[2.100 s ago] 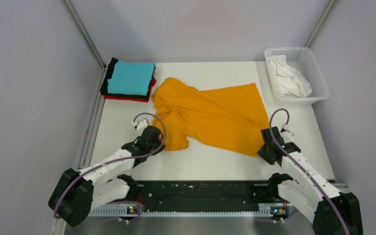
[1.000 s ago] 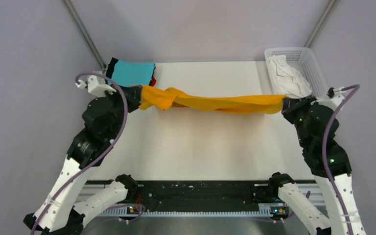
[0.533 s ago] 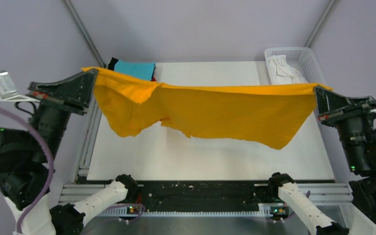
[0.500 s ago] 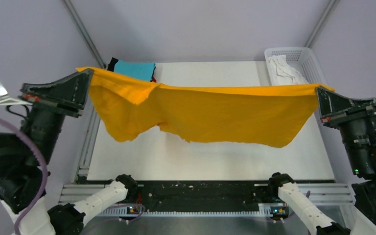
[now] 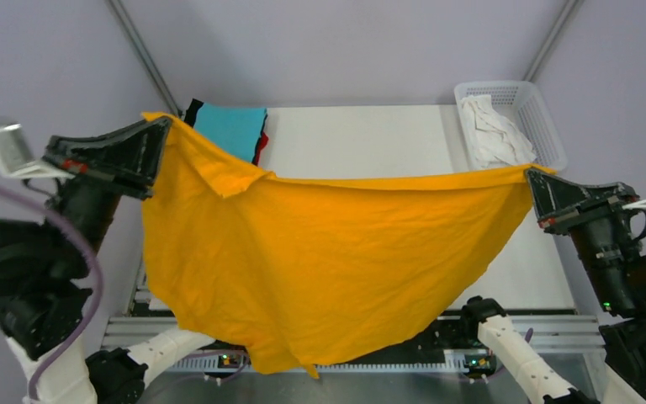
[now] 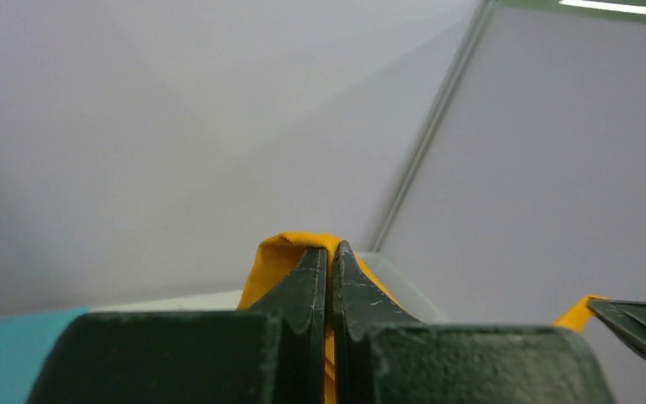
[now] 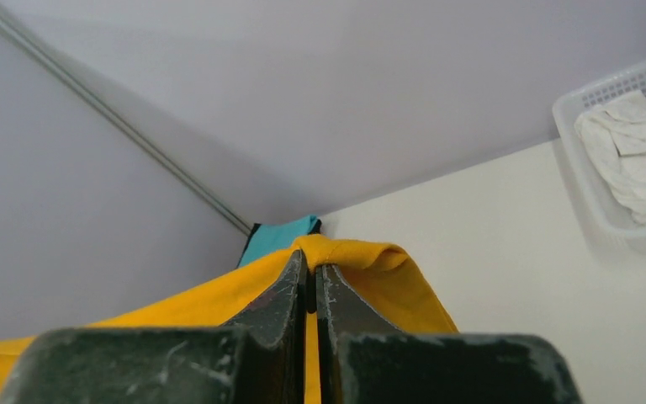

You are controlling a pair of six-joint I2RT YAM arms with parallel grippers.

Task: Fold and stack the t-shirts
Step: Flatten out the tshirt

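Now we hold the orange-yellow shirt [image 5: 320, 261] up in the air, spread wide between our two arms. Our left fingers [image 5: 147, 143] are pinched tight on one upper corner of the cloth, on the left side. The left wrist view shows the two tips pressed together with a fold of orange cloth between them. Our right fingers [image 5: 547, 187] are clamped the same way on the opposite upper corner, on the right side.

The top edge sags a little between the two grips. The rest hangs down as a broad sheet toward our bases and hides much of the worktop [image 5: 362, 139] from above.

At the far left corner lies a folded stack, with a cyan shirt [image 5: 234, 130] on top. The edges of a red shirt [image 5: 260, 150] and a black shirt [image 5: 192, 109] show beneath it. A white shirt [image 5: 492, 135] lies crumpled in the basket [image 5: 547, 126] at the far right corner.
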